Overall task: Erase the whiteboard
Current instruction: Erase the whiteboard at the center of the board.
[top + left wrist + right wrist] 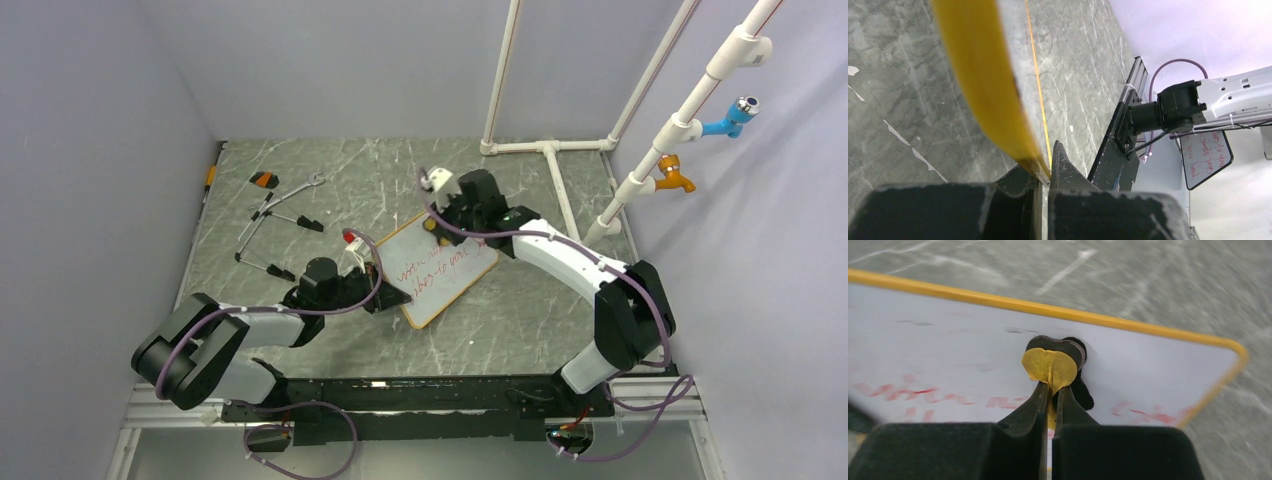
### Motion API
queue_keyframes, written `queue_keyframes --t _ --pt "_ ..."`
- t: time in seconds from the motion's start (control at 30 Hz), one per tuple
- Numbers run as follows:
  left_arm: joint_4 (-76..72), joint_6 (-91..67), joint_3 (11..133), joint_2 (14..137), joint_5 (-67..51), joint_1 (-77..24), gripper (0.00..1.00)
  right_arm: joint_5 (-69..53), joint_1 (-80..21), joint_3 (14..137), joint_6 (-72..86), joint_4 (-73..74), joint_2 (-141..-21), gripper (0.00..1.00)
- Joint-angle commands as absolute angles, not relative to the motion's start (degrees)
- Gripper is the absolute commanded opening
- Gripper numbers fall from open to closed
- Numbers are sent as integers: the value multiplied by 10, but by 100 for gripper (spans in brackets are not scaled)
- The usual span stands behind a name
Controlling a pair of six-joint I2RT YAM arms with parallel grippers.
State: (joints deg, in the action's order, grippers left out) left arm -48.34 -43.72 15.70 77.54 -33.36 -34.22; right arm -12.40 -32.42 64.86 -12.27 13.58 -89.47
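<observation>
Item: whiteboard (455, 262), held askew above the marble tabletop (540, 310) between the two arms and carrying red handwriting (430, 270) across its middle. At the board's near-left edge the left gripper (1049, 175) is clamping the yellow frame, fingers pressed together on the rim and steadying it. Just inside the board's far edge the right gripper (1051, 390) is pinching a small yellow eraser (1050, 364) and pressing its dark pad onto the white surface. Progress: the strip beside the eraser is showing only faint smudges, while the red lines below it are reading plainly. Erasing appears barely begun; nearly all the writing is awaiting wiping.
</observation>
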Motion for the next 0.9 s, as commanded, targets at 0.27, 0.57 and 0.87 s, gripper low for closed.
queue_keyframes --t 0.27,0.57,0.87 --pt "-576 -390 187 780 -416 -376 0 -54 -408 670 -116 124 -915 0" --pt "-583 -391 192 796 -420 -376 0 -70 -305 651 -122 123 -904 0" --pt "-527 -360 210 799 -403 -376 0 -347 -365 664 -223 215 -888 0"
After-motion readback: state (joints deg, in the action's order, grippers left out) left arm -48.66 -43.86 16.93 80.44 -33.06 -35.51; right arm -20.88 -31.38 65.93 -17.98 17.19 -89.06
